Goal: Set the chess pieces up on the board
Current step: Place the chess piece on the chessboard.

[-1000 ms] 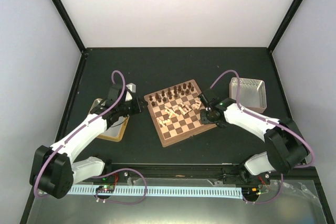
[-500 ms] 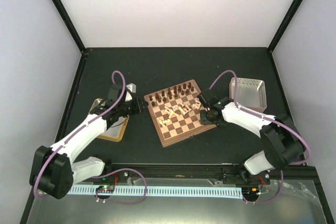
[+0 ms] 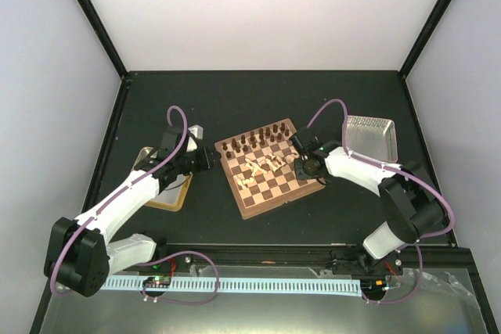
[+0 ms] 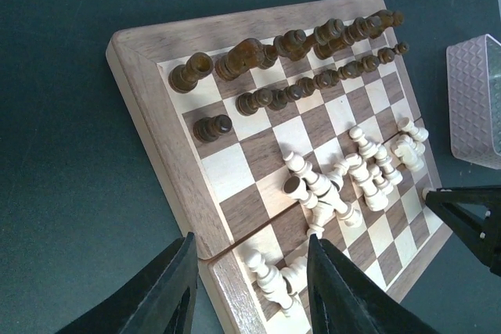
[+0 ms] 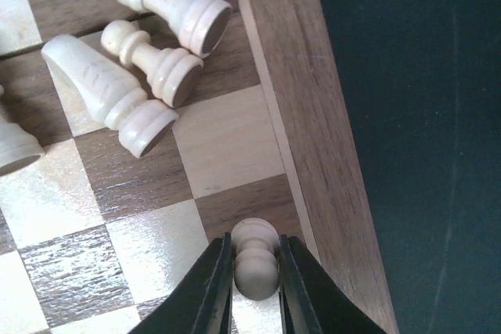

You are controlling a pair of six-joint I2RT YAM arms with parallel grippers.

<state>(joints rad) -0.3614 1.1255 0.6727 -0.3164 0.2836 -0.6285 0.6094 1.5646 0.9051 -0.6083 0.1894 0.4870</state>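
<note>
The board (image 3: pixel 270 193) lies tilted in mid-table, with dark chessmen in two rows along its far edge. Several cream chess pieces (image 3: pixel 266 163) lie toppled across its middle; they also show in the left wrist view (image 4: pixel 344 185). My right gripper (image 5: pixel 256 267) is shut on a cream pawn (image 5: pixel 257 265), held over a square by the board's right border (image 5: pixel 313 115). Three more cream pieces (image 5: pixel 145 68) lie on their sides just beyond it. My left gripper (image 4: pixel 250 287) is open and empty at the board's left edge (image 4: pixel 156 131), near a fallen cream piece (image 4: pixel 270 275).
A metal tray (image 3: pixel 374 134) stands right of the board; its corner shows in the left wrist view (image 4: pixel 476 99). A wood-rimmed tray (image 3: pixel 171 193) lies left of the board, under the left arm. Dark table surrounds the board.
My right gripper has moved a little farther, still by the board's right border. The left arm has not moved.
</note>
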